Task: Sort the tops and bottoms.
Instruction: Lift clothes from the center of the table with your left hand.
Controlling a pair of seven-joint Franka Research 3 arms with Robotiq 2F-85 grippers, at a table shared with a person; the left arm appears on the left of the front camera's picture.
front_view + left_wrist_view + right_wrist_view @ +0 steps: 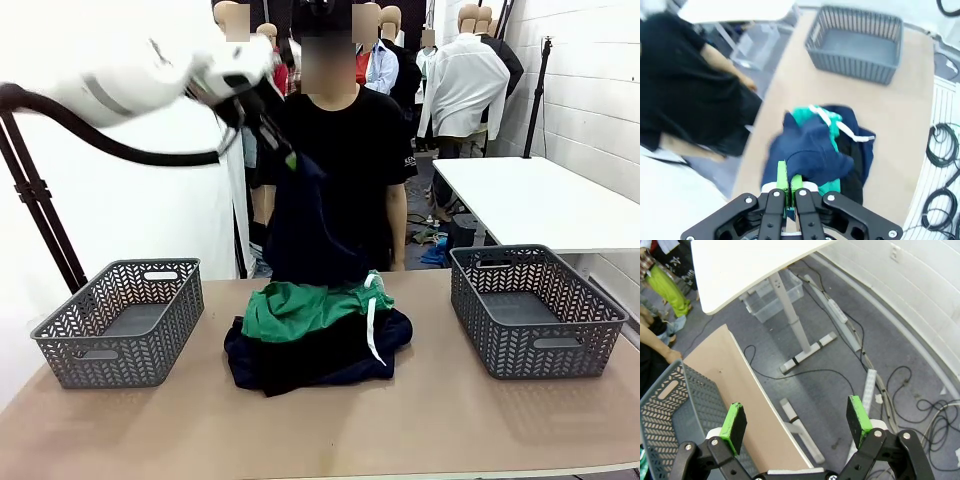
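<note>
**Navy garment lifted, bottoms on the pile**

My left end effector [288, 158] is clamped together on a navy garment [310, 230]. The garment hangs high over the middle of the bench [450, 430], so I judge that I hold it up to pull it free of the pile [310, 365]. The green bottoms [300, 308] lie on top of that pile, nearer the far edge. The left basket [160, 340] and the right basket [530, 345] stand at the two ends, ready for sorting. My right end effector [796, 415] is wide apart and empty, beyond the right end of the bench.
</note>
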